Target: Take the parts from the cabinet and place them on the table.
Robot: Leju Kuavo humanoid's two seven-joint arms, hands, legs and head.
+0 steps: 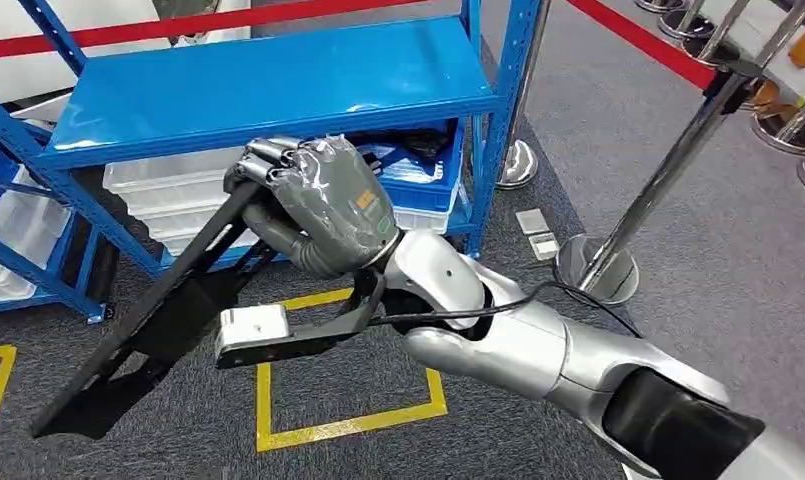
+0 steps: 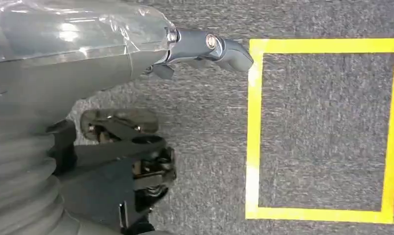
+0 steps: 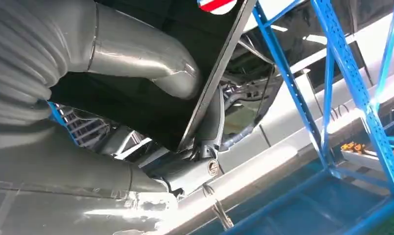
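Head view: right hand [image 1: 323,205] fingers [image 1: 263,160] gripping black part [image 1: 148,320]; grey carpet [image 1: 478,440].

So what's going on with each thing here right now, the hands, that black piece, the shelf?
right hand: fingers wrapped round the black part's upper end
black part: held off the floor, tilted, lower end hanging toward the carpet
left hand: hangs over the carpet, holds nothing
blue shelf: upright, top board bare
white bins: sitting on the lower shelf
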